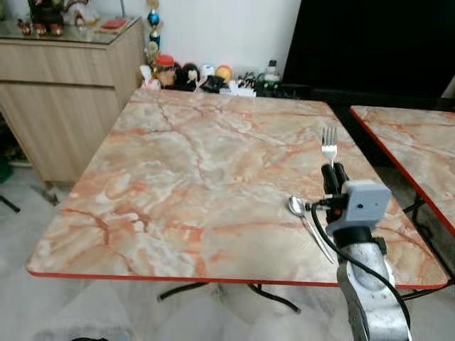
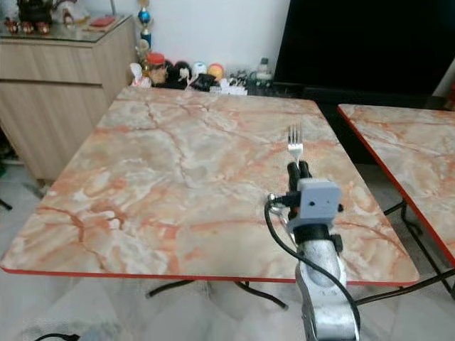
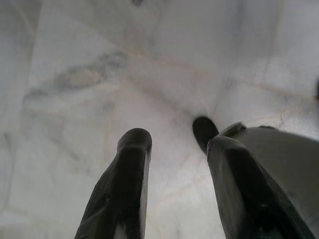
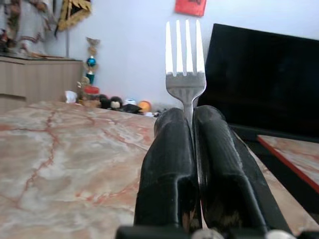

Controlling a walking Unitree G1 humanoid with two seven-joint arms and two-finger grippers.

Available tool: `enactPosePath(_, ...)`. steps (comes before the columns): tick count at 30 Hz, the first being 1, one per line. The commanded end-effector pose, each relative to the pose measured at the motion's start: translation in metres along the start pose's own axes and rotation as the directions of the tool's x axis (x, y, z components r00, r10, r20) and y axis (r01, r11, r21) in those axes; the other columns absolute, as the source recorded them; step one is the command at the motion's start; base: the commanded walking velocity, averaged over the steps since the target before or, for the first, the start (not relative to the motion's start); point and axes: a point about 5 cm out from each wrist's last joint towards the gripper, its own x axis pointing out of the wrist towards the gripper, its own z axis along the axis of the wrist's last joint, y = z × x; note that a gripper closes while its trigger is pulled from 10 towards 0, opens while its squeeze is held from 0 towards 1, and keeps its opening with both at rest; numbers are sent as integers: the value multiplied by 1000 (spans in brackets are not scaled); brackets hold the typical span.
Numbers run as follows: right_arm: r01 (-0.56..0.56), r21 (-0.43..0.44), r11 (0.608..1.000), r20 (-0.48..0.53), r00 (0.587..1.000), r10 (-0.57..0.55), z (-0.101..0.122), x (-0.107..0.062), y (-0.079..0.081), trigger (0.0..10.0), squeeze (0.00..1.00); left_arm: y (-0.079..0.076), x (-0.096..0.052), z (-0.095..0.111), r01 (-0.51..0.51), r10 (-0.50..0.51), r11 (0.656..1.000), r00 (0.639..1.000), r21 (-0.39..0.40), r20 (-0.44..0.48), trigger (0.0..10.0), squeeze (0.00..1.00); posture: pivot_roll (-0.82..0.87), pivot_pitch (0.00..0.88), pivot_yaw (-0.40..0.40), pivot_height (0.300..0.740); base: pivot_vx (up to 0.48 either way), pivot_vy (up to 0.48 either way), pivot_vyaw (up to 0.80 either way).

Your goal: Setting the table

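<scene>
While the robot stood at its near edge, the marble-patterned table [image 1: 192, 163] with a red rim took up most of the scene, and a second table [image 1: 416, 142] of the same pattern stood just beside it on the right. A wooden sideboard [image 1: 67, 92] stood against the wall to the left, with a dark screen [image 1: 377, 42] at the back right and a row of small figurines [image 1: 195, 77] on a raised surface between them. Over the table's right side the right gripper [image 1: 334, 174] was clamped tight on a fork [image 1: 328, 145], its prongs pointing away toward the far wall. A spoon [image 1: 307, 220] lay flat on the table just left of that arm. The left gripper [image 3: 172, 149] hung over pale floor tiles [image 3: 99, 74], its fingers apart and holding nothing.
</scene>
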Motion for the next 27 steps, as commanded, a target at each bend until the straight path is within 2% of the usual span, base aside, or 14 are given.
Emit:
enactPosePath(1,20,-11,1000,-1,1000,-20,-1,0,-7,10000,0,-9,0,-6,26,-26,1000,999,-10,-27,10000,0,-41,68,-17,740,0,-480,0)
enactPosePath(16,25,-16,1000,3,1000,-25,-1,1,-6,10000,0,-9,1,-2,25,-25,1000,1000,-7,-17,10000,0,-48,78,-8,740,0,-480,0)
enactPosePath(27,37,-15,999,16,999,-37,2,4,-9,10000,0,-10,0,-6,25,-25,1000,999,-9,-24,10000,0,-47,79,-8,740,0,-480,0)
